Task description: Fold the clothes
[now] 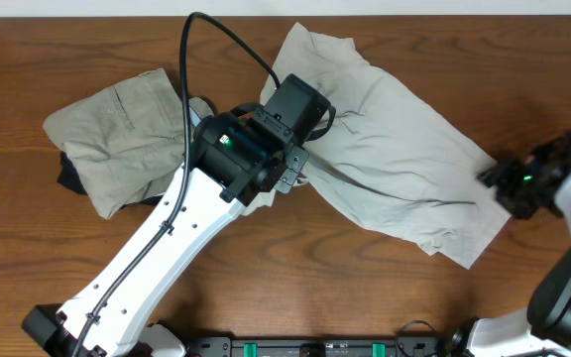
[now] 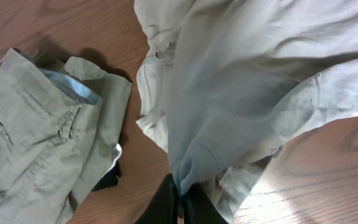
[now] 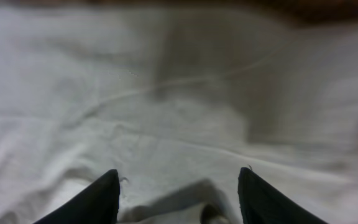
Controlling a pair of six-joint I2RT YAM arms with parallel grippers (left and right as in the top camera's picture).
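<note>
- Cream garment (image 1: pixel 395 149) is pinched in the closed left gripper (image 2: pixel 180 199).
- Right gripper (image 3: pixel 179 177) is held spread over it; contact is unclear because the view is blurred.

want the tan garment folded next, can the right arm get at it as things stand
Probably not. The right fingers hang open at the cream garment's far right edge, the tan garment lies far left, and the left arm stretches across between, the left fingers pinching the cream cloth.
</note>
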